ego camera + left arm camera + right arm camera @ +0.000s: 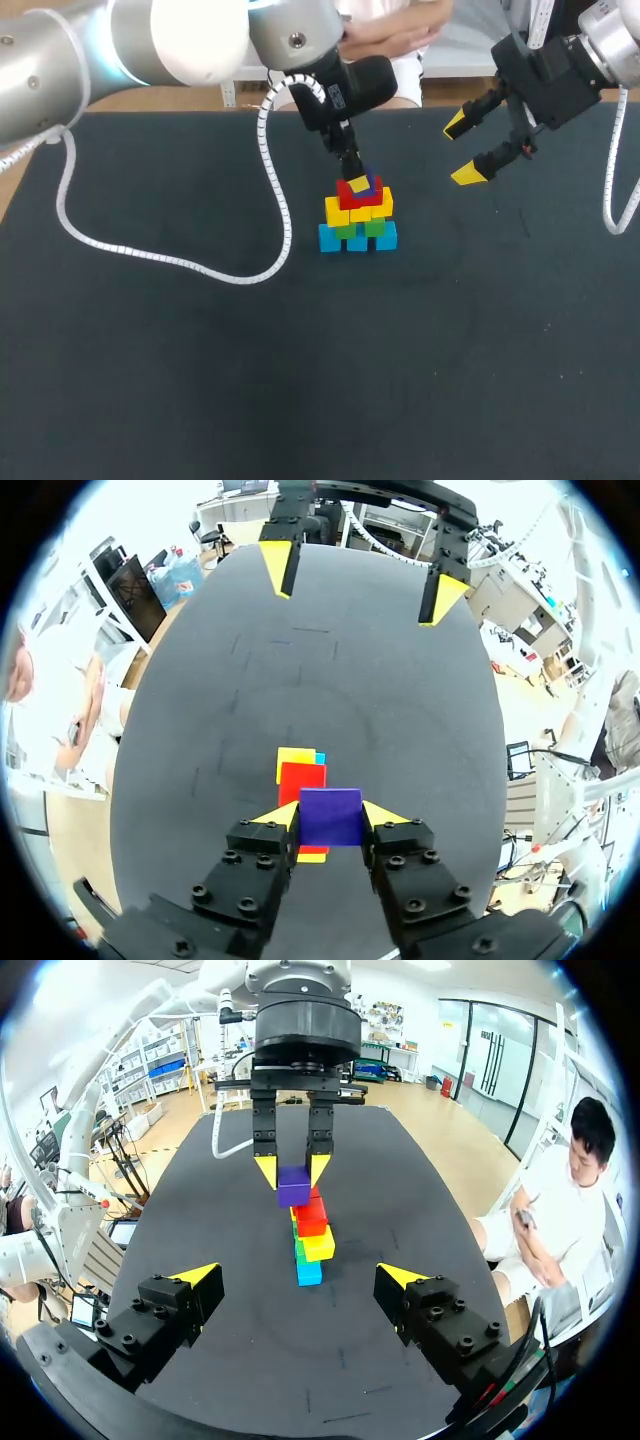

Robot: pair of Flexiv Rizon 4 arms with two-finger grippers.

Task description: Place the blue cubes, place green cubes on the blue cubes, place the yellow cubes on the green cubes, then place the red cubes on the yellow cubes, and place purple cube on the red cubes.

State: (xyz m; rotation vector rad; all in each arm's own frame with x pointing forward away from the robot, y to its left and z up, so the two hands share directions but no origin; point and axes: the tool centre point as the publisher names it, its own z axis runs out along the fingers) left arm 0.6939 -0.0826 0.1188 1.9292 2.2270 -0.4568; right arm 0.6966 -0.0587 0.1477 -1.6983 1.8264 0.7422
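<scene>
Gripping the purple cube (331, 816) from two sides, the left gripper (331, 815) has both yellow fingertips (277, 815) pressed flat against opposite faces of it, directly over the top of the cube stack near the middle of the dark table (200, 380). From the right wrist view the cube sits at the very top of the tower, its underside meeting the red cubes (311, 1215), though whether its weight rests on them cannot be told. Below the red layer come the yellow cubes (345, 212), then the green cubes (373, 227), with the blue cubes (357, 238) side by side on the table as the base. The layers narrow upward from the yellow one, and in the right wrist view one yellow cube juts out to the side of the column. Seen from the left wrist, red, yellow and a sliver of blue peek out from under the purple cube ahead of the fingers. The right gripper (461, 150) hangs well apart from the stack on the right side, above the table, its fingers spread wide with nothing between them. A white coiled cable (180, 262) from the left arm loops across the table beside the stack.
</scene>
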